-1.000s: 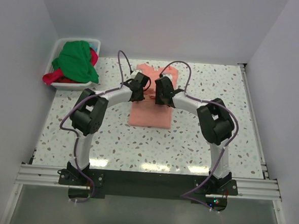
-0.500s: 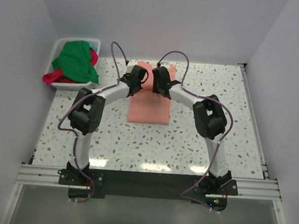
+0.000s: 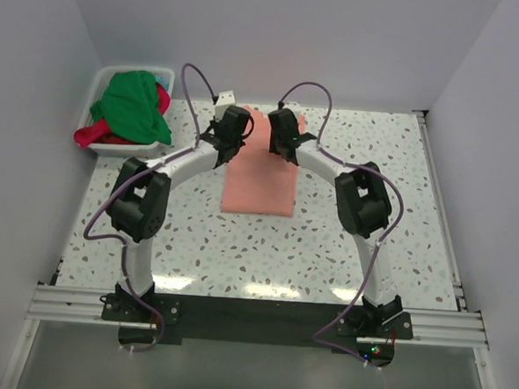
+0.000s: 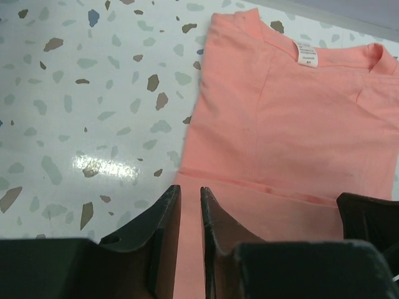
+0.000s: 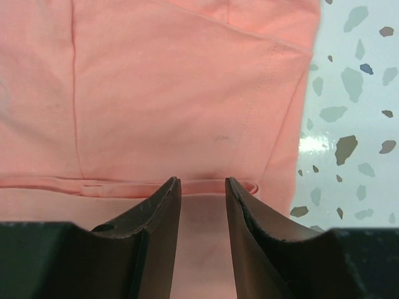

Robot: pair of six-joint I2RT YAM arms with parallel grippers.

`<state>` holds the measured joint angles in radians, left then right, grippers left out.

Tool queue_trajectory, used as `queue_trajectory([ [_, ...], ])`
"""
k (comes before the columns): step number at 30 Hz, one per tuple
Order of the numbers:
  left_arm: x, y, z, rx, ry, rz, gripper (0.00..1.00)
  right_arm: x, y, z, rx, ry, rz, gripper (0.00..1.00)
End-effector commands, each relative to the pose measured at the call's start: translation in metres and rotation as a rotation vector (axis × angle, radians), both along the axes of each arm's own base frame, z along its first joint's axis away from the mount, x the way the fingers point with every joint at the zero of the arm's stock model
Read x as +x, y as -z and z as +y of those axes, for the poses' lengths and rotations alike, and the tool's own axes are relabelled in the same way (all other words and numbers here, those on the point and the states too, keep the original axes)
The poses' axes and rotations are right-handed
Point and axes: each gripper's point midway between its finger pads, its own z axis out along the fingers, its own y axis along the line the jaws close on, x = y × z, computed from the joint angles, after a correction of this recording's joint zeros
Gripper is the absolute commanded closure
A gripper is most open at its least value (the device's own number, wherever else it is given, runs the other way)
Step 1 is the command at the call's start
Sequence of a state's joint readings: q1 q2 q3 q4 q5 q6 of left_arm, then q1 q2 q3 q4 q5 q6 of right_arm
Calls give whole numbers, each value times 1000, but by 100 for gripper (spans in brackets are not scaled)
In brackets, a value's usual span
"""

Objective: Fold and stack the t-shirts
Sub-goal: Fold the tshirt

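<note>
The pink shirt lies folded into a long strip in the middle of the speckled table, its collar at the far end. Both arms reach over it from the near edge and cover its far part from above, and their purple cables loop up behind them.

The left claw is over the strip's left side. Its fingers are almost together, and only a thin slit of pink shows between them. The right claw is over the right side with a wider gap, also filled with pink. A folded edge of cloth runs across at both sets of fingertips, but I cannot tell whether either claw is pinching it or only hanging over it.

Far left, well apart from the pink shirt, a white tub holds the green shirt, heaped on top. The red shirt spills over the tub's near left rim.

Inside the pink collar there is a small white label, and its print is too small to read
</note>
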<state>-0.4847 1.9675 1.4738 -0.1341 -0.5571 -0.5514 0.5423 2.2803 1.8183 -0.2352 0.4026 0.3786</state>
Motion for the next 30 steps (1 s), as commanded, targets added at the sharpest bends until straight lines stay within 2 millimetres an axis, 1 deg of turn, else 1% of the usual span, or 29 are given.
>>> queue_trajectory([
  [1, -21, 2, -1, -12, 65, 71, 74, -15, -37, -25, -18, 26, -13, 59],
  [2, -26, 1, -4, -34, 91, 78, 73, -24, -51, -29, -8, 25, -20, 56],
  [3, -36, 12, -2, -33, 97, 110, 71, -35, -39, -35, -22, 25, 14, 54],
  [4, -41, 14, -2, -49, 96, 115, 68, -42, -41, -38, -20, 23, 22, 50],
  [5, -47, 11, -3, -69, 113, 115, 66, -50, -51, -41, -4, 23, 16, 45],
  [6, -56, 22, 1, -66, 112, 142, 62, -63, -40, -48, -18, 23, 47, 44],
  [7, -60, 24, 1, -73, 114, 148, 60, -70, -40, -49, -15, 19, 55, 43],
  [8, -65, 21, 0, -89, 128, 148, 58, -76, -38, -52, -12, 16, 66, 41],
  [9, -73, 32, 5, -85, 124, 174, 57, -87, -39, -57, -11, 17, 70, 40],
  [10, -76, 33, 6, -94, 124, 175, 57, -91, -38, -60, -7, 17, 75, 40],
  [11, -84, 37, 6, -101, 138, 190, 57, -97, -39, -59, 3, 4, 81, 39],
  [12, -88, 40, 8, -111, 142, 197, 57, -105, -38, -62, 12, -3, 89, 39],
  [13, -90, 35, 7, -133, 146, 183, 56, -110, -38, -61, 21, -13, 95, 39],
  [14, -99, 44, 7, -148, 160, 208, 57, -114, -37, -59, 38, -27, 101, 38],
  [15, -103, 46, 9, -160, 159, 213, 56, -124, -35, -60, 53, -45, 113, 37],
  [16, -105, 43, 10, -178, 160, 205, 56, -130, -33, -59, 72, -52, 122, 37],
  [17, -114, 51, 11, -186, 165, 225, 56, -134, -30, -57, 87, -62, 127, 36],
  [18, -117, 52, 13, -190, 163, 227, 56, -146, -20, -58, 100, -79, 153, 35],
  [19, -119, 48, 13, -203, 164, 214, 56, -150, -24, -57, 120, -83, 146, 35],
  [20, -127, 55, 15, -207, 170, 231, 56, -152, -25, -56, 137, -89, 137, 35],
  [21, -129, 56, 16, -215, 171, 232, 56, -162, -15, -58, 142, -94, 159, 35],
  [22, -129, 51, 14, -234, 184, 210, 56, -166, -17, -57, 164, -103, 158, 35],
  [23, -136, 57, 14, -246, 199, 226, 56, -168, -17, -55, 184, -110, 152, 35],
  [24, -139, 59, 15, -255, 201, 224, 56, -175, -8, -57, 184, -112, 171, 35],
  [25, -137, 53, 13, -271, 211, 197, 56, -178, -7, -55, 203, -116, 176, 35],
  [26, -146, 62, 13, -283, 227, 226, 56, -179, -8, -53, 218, -122, 168, 35],
  [28, -143, 59, 10, -322, 241, 197, 56, -186, -2, -52, 233, -131, 180, 35],
  [29, -149, 65, 8, -339, 258, 215, 56, -187, -2, -51, 246, -139, 175, 35],
  [30, -150, 67, 9, -350, 260, 216, 56, -188, -2, -50, 252, -143, 175, 35],
])
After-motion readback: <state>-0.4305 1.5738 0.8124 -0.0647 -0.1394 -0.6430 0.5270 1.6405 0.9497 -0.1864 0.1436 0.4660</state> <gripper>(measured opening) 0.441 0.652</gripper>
